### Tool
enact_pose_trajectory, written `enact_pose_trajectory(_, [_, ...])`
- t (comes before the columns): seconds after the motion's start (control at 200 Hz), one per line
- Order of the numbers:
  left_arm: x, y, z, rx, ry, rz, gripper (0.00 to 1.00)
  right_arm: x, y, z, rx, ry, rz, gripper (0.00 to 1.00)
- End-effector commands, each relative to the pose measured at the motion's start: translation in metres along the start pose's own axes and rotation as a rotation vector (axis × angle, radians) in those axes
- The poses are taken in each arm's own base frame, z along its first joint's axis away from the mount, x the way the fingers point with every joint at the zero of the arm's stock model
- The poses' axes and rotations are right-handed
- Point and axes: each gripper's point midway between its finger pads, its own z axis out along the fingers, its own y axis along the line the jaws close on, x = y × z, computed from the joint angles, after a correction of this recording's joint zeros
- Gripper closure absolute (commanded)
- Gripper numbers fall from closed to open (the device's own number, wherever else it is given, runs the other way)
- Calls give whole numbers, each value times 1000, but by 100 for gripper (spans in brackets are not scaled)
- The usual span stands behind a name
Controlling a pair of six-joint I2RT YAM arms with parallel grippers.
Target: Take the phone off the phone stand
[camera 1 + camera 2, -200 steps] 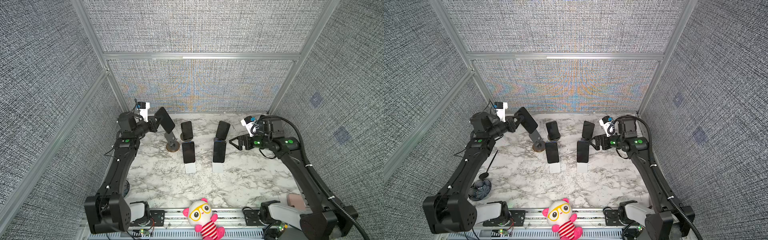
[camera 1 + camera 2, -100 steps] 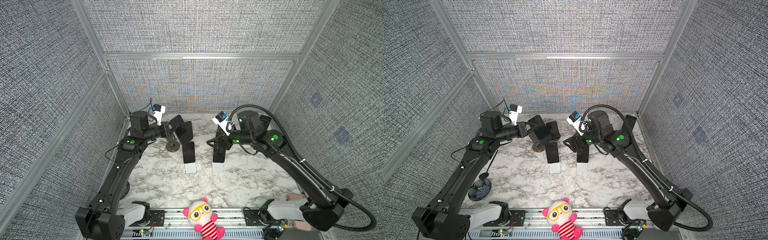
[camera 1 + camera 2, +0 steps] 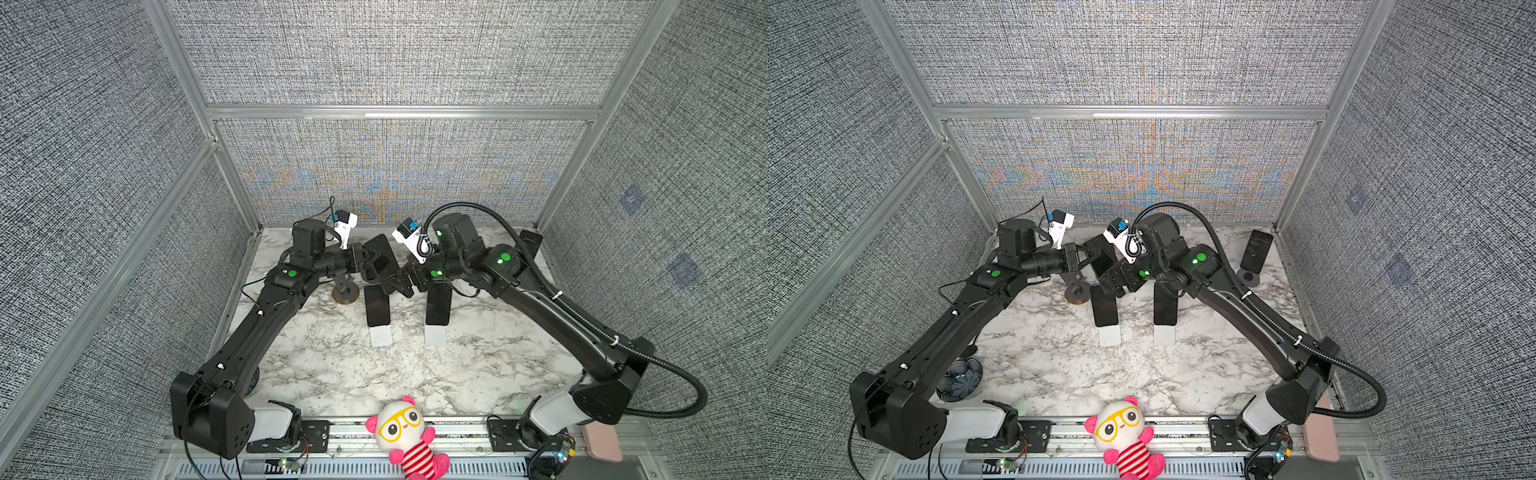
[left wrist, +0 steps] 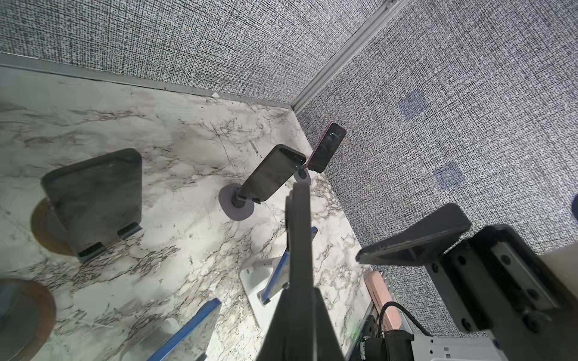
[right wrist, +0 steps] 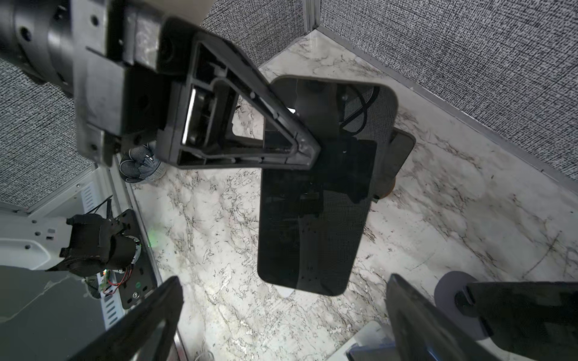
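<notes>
Here the left gripper (image 5: 312, 150) pinches the black phone (image 5: 312, 225) between its jaws, clear of the phone stand (image 3: 344, 287). Beside it, the right gripper (image 3: 397, 285) has its jaws spread wide.

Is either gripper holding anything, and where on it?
The left gripper pinches the black phone across its faces from one long edge; the right gripper is open, empty.

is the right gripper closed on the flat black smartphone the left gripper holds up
No: the right gripper is spread wide, both fingers clear of the flat black smartphone pinched by the left gripper.
</notes>
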Motion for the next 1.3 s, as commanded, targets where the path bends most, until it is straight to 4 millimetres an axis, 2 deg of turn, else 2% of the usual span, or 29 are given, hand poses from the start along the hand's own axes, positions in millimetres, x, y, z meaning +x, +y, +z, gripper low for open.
enact_pose_trajectory(0.0, [-14, -12, 3, 45, -51, 30, 100, 4, -7, 6, 36, 29, 48, 1])
enact_pose_trajectory(0.34, [-8, -15, 7, 58, -27, 45, 100, 15, -19, 33, 42, 81, 77, 1])
enact_pose_trajectory(0.645, [-6, -15, 13, 70, -16, 42, 100, 17, -23, 44, 50, 84, 91, 2])
enact_pose_trajectory(0.9, [-5, -14, 16, 70, -12, 38, 100, 15, -32, 53, 88, 66, 105, 10])
enact_pose_trajectory(1.191, [-3, -9, 17, 54, -9, 37, 100, 6, -36, 43, 124, -5, 108, 24])
enact_pose_trajectory(1.296, [-4, -9, 18, 58, -12, 36, 100, 5, -36, 42, 122, -16, 109, 32])
